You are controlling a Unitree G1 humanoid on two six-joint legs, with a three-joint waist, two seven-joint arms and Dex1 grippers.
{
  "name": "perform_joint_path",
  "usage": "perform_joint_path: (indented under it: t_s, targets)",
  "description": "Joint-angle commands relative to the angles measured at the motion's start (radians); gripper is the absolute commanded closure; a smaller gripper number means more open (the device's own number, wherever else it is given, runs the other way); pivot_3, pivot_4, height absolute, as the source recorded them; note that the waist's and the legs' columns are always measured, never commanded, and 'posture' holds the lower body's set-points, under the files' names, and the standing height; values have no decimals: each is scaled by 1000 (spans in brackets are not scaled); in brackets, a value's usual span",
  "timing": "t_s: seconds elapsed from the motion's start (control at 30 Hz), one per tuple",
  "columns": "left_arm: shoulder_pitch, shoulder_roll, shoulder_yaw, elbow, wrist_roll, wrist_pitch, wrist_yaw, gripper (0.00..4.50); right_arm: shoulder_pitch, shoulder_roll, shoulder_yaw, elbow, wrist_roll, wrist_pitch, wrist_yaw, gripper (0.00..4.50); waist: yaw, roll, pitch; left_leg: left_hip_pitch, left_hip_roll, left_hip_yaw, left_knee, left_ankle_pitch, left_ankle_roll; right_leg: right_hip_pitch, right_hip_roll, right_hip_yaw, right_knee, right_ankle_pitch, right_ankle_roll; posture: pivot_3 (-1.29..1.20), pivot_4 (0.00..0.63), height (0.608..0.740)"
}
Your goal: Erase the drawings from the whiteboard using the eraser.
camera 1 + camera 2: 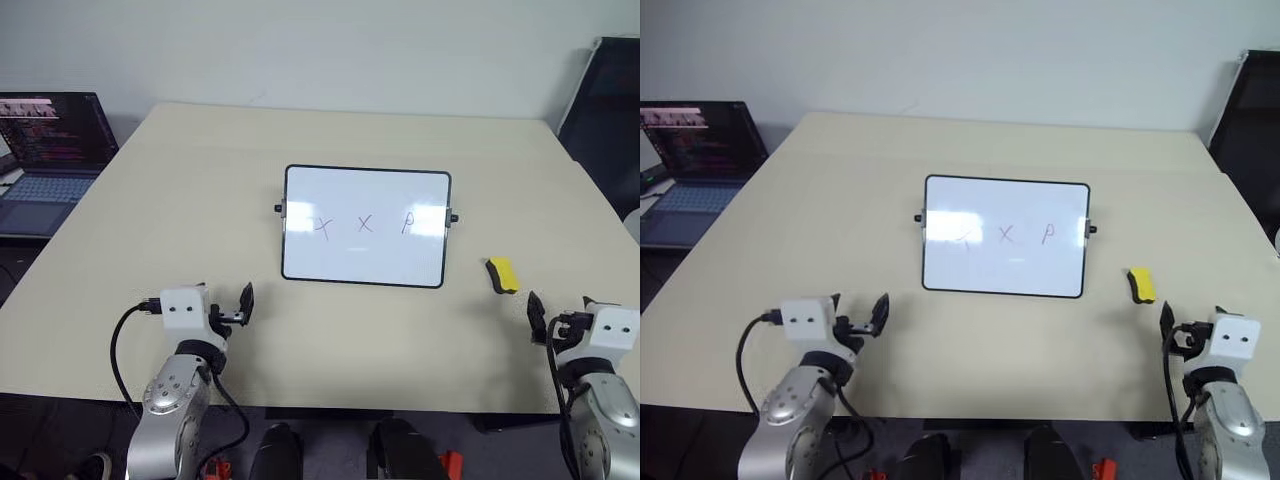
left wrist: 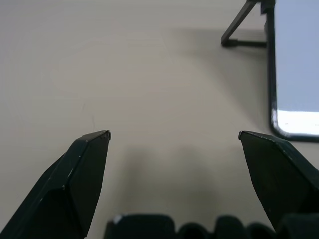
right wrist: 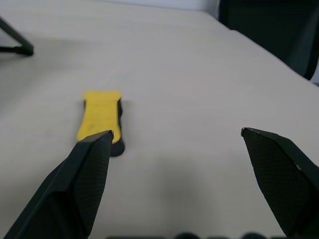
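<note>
One whiteboard (image 1: 366, 226) stands near the middle of the beige table (image 1: 200, 200), at twelve o'clock from the robot. It carries three drawings (image 1: 364, 223) in a row: two crosses and one P-like stroke. Two small black knobs stick out of its short sides, one on each.

One yellow eraser (image 1: 502, 275) rests on the table at about four o'clock from the board, well apart from its frame and untouched.

There are two grippers, both low over the near table edge. The left gripper (image 2: 174, 135) sits at about seven o'clock from the board, its two black fingers spread wide with nothing between them. The right gripper (image 3: 177, 133) hovers at about five o'clock from the eraser, fingers (image 3: 84, 184) likewise spread wide and empty.

One open laptop (image 1: 45, 150) stands at ten o'clock, off the table's left edge.
</note>
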Motion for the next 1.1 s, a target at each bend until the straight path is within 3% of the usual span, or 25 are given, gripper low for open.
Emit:
perform_joint_path:
  t_s: [0.03,0.2,0.43,0.7,0.9,1.0,1.1]
  targets:
    - [-30,15,-10,-5,-15,1,-30,0,-15,-9,-8,-35,10,20,2,20,0,0,0,0,0,0,0,0,0,0,0,0,0,0,0,0,150,740]
    - [-46,41,-4,1,-43,-3,-87,0,28,2,2,-99,17,32,3,20,-1,0,0,1,0,0,1,0,0,-1,-1,0,-1,0,0,0,150,740]
    - [-98,159,-13,18,-87,-68,-270,0,89,-4,46,-267,84,104,59,20,0,0,0,0,0,1,-1,0,0,-1,-1,0,-1,0,0,0,150,740]
    - [-247,320,-56,97,-165,-96,-555,0,17,-11,124,-335,86,197,50,20,-1,0,0,0,0,1,0,0,0,-3,-1,0,-1,0,0,0,150,740]
    - [-373,283,-113,152,-194,-73,-595,0,50,-13,172,-401,61,209,48,20,3,1,0,-4,0,1,-1,0,0,-1,-1,-1,-1,0,0,0,150,740]
    - [-382,274,-119,149,-196,-70,-591,0,48,-1,196,-399,30,205,31,20,-4,5,2,-7,-6,-19,-1,0,0,7,-7,-23,-1,-5,-1,0,150,740]
    - [-398,266,-122,161,-193,-72,-581,0,27,3,194,-384,17,201,20,20,-3,14,8,-6,-14,-56,-1,3,3,23,-12,-56,3,-15,-8,0,150,740]
